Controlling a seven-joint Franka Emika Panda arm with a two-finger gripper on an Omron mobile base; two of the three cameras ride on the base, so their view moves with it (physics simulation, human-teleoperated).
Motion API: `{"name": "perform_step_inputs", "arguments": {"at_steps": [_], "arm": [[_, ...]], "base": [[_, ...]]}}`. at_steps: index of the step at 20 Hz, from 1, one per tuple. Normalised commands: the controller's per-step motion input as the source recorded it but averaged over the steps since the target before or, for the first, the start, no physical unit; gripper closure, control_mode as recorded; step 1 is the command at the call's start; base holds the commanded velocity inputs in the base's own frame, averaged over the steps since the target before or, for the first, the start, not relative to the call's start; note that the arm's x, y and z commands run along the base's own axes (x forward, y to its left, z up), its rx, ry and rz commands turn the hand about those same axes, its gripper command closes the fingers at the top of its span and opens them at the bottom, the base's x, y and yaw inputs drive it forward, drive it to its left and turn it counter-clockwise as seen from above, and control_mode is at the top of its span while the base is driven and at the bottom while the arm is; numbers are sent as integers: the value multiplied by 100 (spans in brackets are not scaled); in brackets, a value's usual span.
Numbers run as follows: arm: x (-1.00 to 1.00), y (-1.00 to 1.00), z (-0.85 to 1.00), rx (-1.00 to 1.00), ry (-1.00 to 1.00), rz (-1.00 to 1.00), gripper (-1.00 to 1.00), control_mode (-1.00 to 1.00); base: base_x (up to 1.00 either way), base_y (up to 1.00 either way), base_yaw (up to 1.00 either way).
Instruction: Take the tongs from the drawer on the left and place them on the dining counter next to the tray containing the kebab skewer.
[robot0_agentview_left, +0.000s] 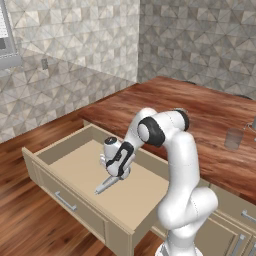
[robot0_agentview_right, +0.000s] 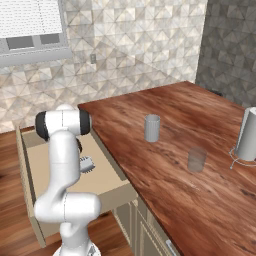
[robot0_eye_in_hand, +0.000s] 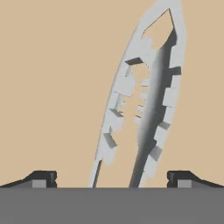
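Silver tongs (robot0_eye_in_hand: 144, 100) lie in the open drawer (robot0_agentview_left: 75, 170); end effector (robot0_eye_in_hand: 111, 177) poised above, fingers spread wide (nothing gripped); next, descend and close.

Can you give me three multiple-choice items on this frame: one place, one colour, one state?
1. Where do the slim grey-silver metal tongs lie?
A. on the floor of the open light-beige wooden drawer
B. on the reddish-brown wood-grain counter top
C. inside the grey cup

2. What colour is the drawer floor around the tongs?
A. blue
B. beige
C. black

3. How does the robot's two-finger gripper stand?
A. shut on the tongs
B. shut on nothing
C. open over the tongs

Answers: 1 A, the left base view shows the tongs on the drawer floor; 2 B, the hand view shows beige all around them; 3 C, the hand view shows both fingertips wide apart, one either side of the tongs.
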Motion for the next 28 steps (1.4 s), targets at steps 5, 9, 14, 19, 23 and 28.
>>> {"name": "perform_step_inputs", "arguments": {"at_steps": [5,9,14,19,23,28], "arm": [[0,0,0,0,0,0,-100,-100],[0,0,-28,0,0,0,-100,-100],[0,0,-25,0,0,0,-100,-100],[0,0,-15,0,0,0,-100,-100],[0,0,-4,0,0,0,-100,-100],[0,0,0,0,0,0,-100,-100]], "base": [[0,0,0],[0,0,0],[0,0,0],[0,0,0],[0,0,0],[0,0,0]]}}
